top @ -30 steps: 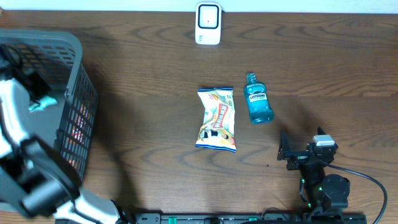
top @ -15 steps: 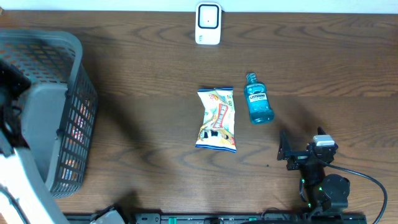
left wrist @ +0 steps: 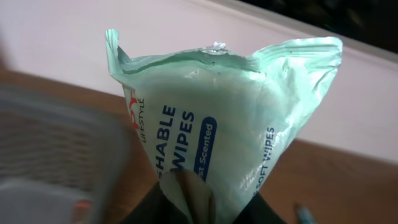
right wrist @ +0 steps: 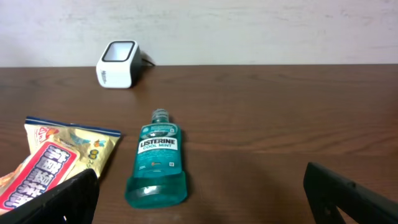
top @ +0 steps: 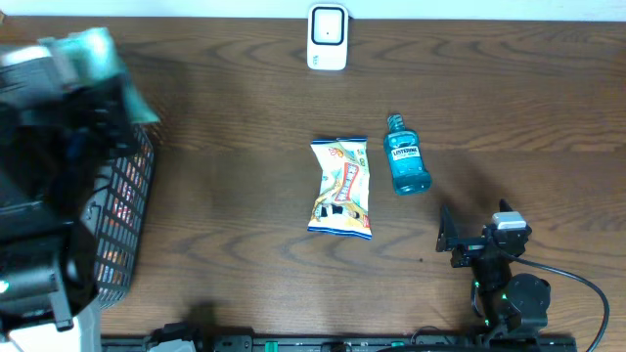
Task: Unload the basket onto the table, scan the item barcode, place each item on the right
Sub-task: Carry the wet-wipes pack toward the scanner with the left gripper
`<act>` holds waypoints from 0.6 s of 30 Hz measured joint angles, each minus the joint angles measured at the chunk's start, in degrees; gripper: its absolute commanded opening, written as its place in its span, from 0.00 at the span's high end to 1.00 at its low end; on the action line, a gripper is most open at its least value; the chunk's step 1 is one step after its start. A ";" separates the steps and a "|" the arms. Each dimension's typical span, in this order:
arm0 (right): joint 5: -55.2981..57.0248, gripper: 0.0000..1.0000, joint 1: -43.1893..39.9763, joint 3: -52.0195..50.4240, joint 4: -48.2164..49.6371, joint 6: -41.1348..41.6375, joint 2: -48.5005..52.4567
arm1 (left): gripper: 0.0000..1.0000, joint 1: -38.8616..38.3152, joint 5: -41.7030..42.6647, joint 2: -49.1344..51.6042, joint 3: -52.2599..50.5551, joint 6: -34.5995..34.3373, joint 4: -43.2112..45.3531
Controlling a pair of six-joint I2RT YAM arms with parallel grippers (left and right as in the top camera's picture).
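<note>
Left gripper (left wrist: 196, 208) pinches wipes (left wrist: 211, 124) by one end; the pack's long axis runs straight out from the fingers, print toward the wrist camera, no barcode seen. Wipes hang over the basket (top: 127, 196), far left of the scanner (top: 327, 37). The move probably needs a carry right to the scanner. Right gripper (right wrist: 202, 199) is spread wide and empty, front-right of the scanner, with bottle (right wrist: 155, 165) and chips (right wrist: 56, 162) between.
</note>
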 measured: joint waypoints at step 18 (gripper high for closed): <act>-0.02 0.01 0.00 0.00 -0.02 -0.02 0.00 | 0.89 -26.29 -6.19 13.81 0.00 -0.22 -3.69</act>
